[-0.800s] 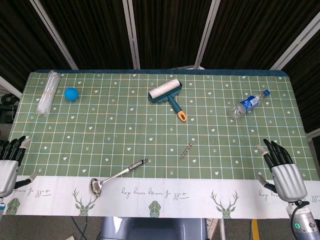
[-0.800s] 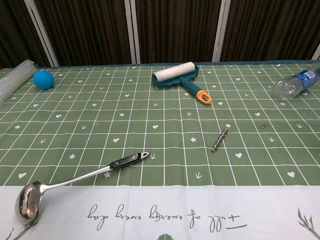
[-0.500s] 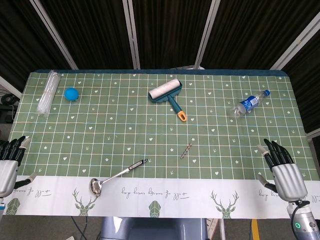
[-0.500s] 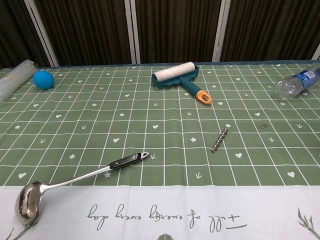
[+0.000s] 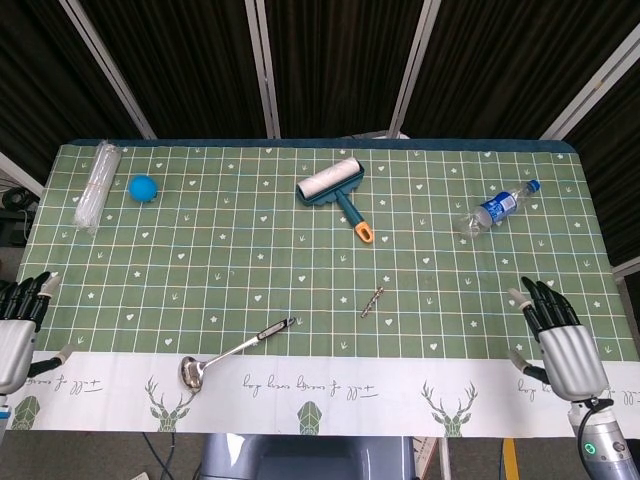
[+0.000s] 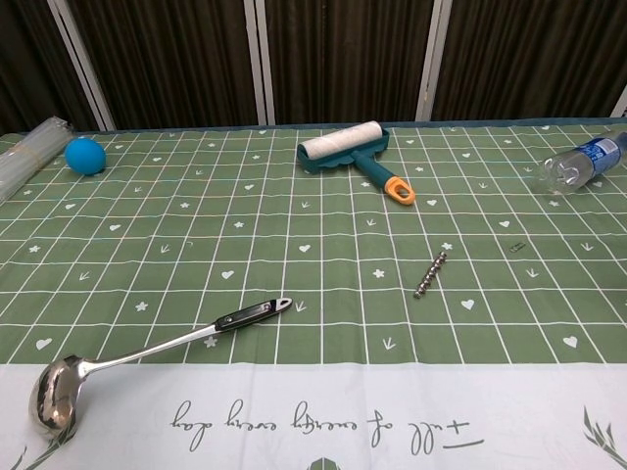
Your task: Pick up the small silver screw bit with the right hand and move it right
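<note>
The small silver screw bit (image 5: 372, 301) lies flat on the green checked cloth a little right of the table's middle; the chest view shows the bit (image 6: 429, 273) too. My right hand (image 5: 560, 336) hovers at the table's front right corner, well to the right of the bit, with fingers apart and nothing in it. Over the front left edge my left hand (image 5: 18, 325) is half out of the picture, fingers apart and empty. Neither hand shows in the chest view.
A steel ladle (image 5: 232, 352) lies at the front left of the bit. A teal lint roller (image 5: 335, 186) sits behind it. A water bottle (image 5: 497, 208) lies at the back right. A blue ball (image 5: 143, 187) and a clear plastic roll (image 5: 97, 186) are at the back left.
My right hand has shifted slightly left and forward over the table corner. Nothing else has moved.
</note>
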`<state>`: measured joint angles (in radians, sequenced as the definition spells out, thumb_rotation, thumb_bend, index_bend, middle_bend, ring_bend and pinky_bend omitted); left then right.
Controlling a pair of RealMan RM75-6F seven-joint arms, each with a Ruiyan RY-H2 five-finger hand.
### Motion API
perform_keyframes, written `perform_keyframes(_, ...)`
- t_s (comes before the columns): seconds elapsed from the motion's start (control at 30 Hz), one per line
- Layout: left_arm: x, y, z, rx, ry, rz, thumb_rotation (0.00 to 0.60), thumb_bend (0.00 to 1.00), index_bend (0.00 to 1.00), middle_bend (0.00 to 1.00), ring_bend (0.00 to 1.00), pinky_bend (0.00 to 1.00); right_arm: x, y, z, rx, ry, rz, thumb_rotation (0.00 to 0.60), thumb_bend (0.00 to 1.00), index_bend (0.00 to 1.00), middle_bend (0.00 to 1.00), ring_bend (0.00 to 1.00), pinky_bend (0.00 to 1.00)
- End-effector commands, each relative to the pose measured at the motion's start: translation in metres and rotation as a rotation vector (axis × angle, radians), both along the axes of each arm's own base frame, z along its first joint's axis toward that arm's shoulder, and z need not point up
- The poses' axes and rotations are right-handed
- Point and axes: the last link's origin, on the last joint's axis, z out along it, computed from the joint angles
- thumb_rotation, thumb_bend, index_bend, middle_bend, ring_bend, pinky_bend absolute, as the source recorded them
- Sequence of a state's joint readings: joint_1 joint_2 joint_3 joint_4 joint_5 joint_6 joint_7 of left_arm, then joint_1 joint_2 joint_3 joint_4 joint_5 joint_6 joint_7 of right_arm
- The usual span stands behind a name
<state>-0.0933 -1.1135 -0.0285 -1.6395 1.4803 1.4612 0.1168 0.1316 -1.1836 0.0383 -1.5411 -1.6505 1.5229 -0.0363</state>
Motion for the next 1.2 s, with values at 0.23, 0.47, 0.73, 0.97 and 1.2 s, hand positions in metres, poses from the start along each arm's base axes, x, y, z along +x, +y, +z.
perform_keyframes(0.23,0.001,0.0,0.0,0.006,-0.008,-0.005,0.6,0.14,0.0,0.0,0.0,0.0,0.032,-0.032,-0.024,0.038,-0.007,0.044,0.6,0.05,0.08,0.0,0.0,0.13)
perform_keyframes(0.47,0.0,0.0,0.001,0.007,-0.016,-0.004,0.6,0.15,0.0,0.0,0.0,0.0,0.062,-0.055,-0.067,0.095,-0.014,0.052,0.6,0.02,0.08,0.0,0.0,0.13)
perform_keyframes(0.73,0.001,0.0,0.001,0.008,-0.024,-0.004,0.6,0.14,0.0,0.0,0.0,0.0,0.075,-0.076,-0.108,0.11,-0.035,0.004,0.6,0.0,0.08,0.0,0.0,0.13)
perform_keyframes(0.97,-0.001,0.001,0.001,0.004,-0.034,0.008,0.6,0.14,0.0,0.0,0.0,0.0,0.081,-0.089,-0.133,0.115,-0.058,-0.04,0.6,0.02,0.09,0.0,0.0,0.13)
perform_keyframes(1.2,-0.001,0.001,0.001,0.002,-0.04,0.014,0.6,0.15,0.0,0.0,0.0,0.0,0.089,-0.095,-0.154,0.14,-0.075,-0.058,0.6,0.02,0.09,0.0,0.0,0.13)
